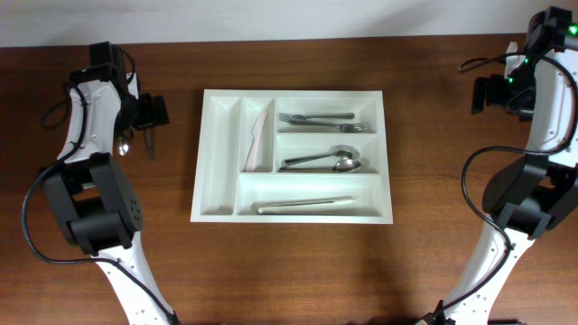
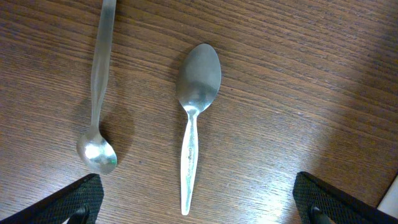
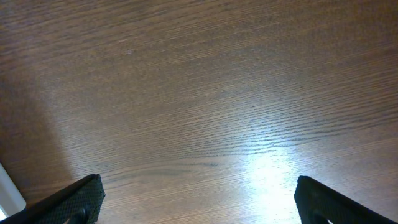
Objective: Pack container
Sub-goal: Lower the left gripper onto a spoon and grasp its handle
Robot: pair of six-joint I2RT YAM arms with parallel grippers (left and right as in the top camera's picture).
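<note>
The white five-compartment container [image 1: 219, 153] lies mid-table. Its wide compartments hold forks [image 1: 325, 120], spoons [image 1: 323, 162] and a knife [image 1: 302, 205]. One narrow compartment holds a pale utensil [image 1: 260, 135]; the leftmost one is bare. My left gripper [image 1: 155, 111] is left of the container, open and empty, hovering over two loose spoons on the table. In the left wrist view its jaws [image 2: 199, 205] straddle the handle end of a large spoon [image 2: 194, 118], and a small long-handled spoon [image 2: 98, 93] lies to its left. My right gripper [image 1: 488, 93] is open and empty over wood [image 3: 199, 202].
The two loose spoons show faintly in the overhead view [image 1: 126, 144] next to the left arm. Arm bases and cables stand at both table sides. A white edge [image 3: 7, 193] shows at the lower left of the right wrist view.
</note>
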